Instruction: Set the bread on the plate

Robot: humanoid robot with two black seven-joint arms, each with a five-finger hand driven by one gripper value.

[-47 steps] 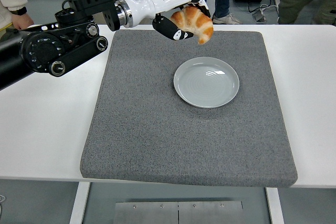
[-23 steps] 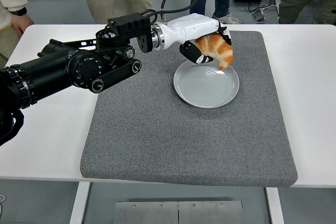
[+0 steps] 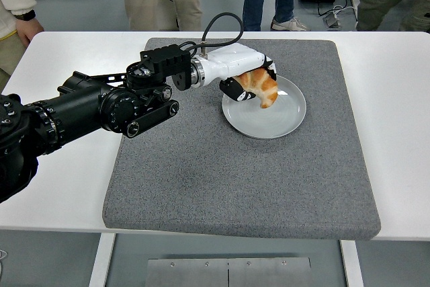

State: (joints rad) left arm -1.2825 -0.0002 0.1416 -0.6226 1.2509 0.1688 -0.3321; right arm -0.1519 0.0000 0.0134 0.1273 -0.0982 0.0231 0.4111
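Glossy plate [image 3: 282, 115], rough felt-like mat [image 3: 222, 179], smooth table [image 3: 60, 186]

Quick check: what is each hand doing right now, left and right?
Left hand: closed on the croissant, holding it over the plate.
Right hand: not in view.

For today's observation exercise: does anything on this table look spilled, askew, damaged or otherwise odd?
Nothing stands out. The grey mat lies flat, the plate is whole and clean, and the left hand holds the croissant over the plate's left side.
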